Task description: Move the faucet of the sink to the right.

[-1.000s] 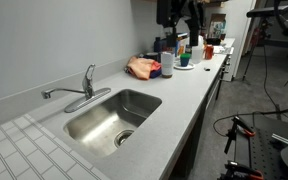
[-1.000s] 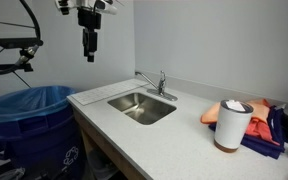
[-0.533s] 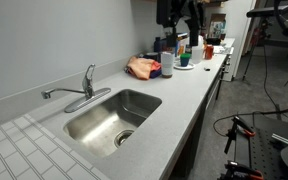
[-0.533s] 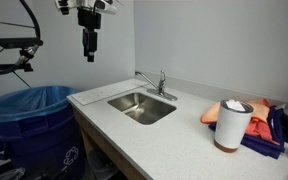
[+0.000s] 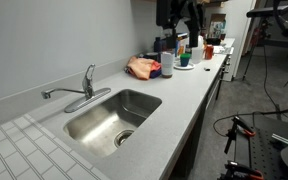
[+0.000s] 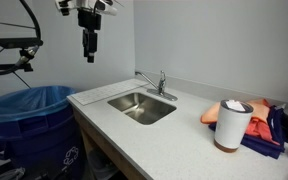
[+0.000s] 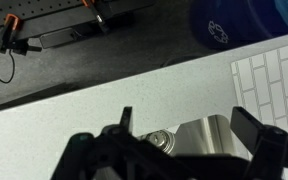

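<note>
Approach step, contact not yet made

Black two-finger gripper [image 6: 88, 56] hangs high over the counter's end, well apart from the small chrome faucet with its long thin spout and upright lever [image 6: 156, 82]. In the wrist view the jaws stand wide with nothing between them, and the rectangular brushed stainless-steel sink [image 7: 206, 135] lies below. The faucet sits at the basin's back rim [image 5: 82, 88], its spout lying along that rim rather than out over the bowl. The next move likely calls for a long descent toward the spout, then one finger set against its side for a gentle sideways push to the right.
</note>
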Controlling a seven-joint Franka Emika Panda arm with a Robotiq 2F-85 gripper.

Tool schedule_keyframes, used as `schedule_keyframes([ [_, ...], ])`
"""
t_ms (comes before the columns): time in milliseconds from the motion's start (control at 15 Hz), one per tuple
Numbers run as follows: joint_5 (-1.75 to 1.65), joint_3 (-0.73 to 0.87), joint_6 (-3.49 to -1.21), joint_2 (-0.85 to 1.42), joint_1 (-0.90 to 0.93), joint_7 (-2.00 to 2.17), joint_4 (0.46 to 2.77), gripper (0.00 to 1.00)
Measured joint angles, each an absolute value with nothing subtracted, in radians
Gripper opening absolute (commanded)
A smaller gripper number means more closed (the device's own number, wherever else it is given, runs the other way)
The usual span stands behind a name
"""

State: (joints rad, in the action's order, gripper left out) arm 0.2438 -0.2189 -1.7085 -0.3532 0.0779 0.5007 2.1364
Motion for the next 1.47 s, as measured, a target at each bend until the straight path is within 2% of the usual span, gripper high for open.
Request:
schedule_keyframes([
  [400, 0.234, -0.259, -1.784, -0.284, 0.088, 0.501, 2.085, 1.0],
  [867, 0.093, -0.273, -1.912, -0.096, 0.109, 0.431, 1.913, 1.0],
  [1467, -0.081, -0.252, -2.169, 0.122, 0.151, 0.344, 1.749, 1.0],
])
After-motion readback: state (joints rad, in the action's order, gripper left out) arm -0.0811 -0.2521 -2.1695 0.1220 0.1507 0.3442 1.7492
